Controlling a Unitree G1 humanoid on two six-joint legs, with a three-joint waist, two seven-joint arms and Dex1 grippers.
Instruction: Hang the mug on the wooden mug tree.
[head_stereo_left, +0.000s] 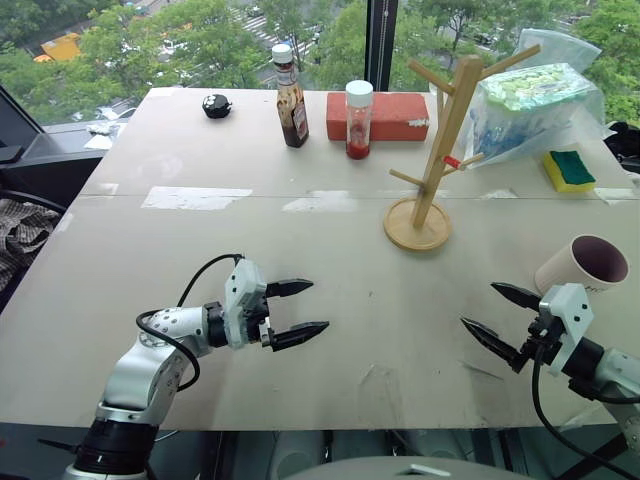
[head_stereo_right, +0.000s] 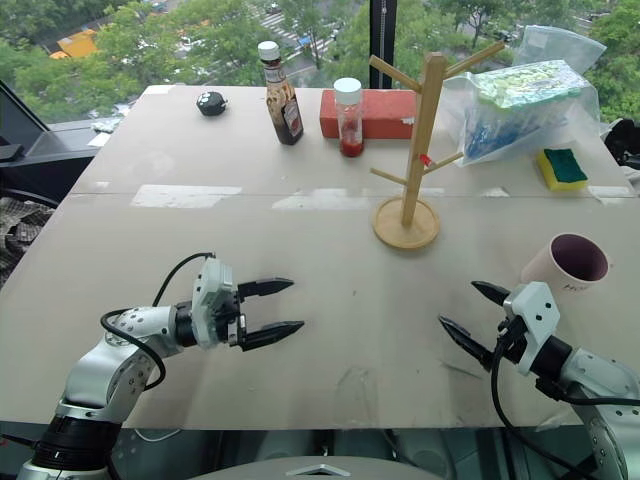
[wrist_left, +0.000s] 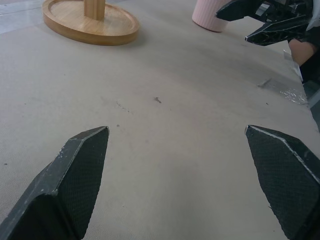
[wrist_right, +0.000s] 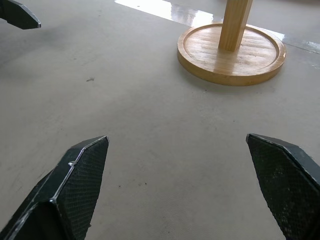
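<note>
Beige table (head_stereo_left: 300, 260), cream mug (head_stereo_left: 583, 265) with maroon inside, upright, both end effectors gaping, empty: left (head_stereo_left: 298, 314), right (head_stereo_left: 502, 315)

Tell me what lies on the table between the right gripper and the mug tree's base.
Nothing: between the right gripper and the wooden mug tree the table is bare, as the right wrist view shows.
</note>
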